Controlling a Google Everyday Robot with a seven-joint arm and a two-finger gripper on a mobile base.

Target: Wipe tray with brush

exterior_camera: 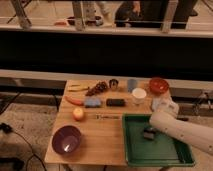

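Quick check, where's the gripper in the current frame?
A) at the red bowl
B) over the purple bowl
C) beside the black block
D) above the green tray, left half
D: the gripper is above the tray, over its left half toward the far rim.
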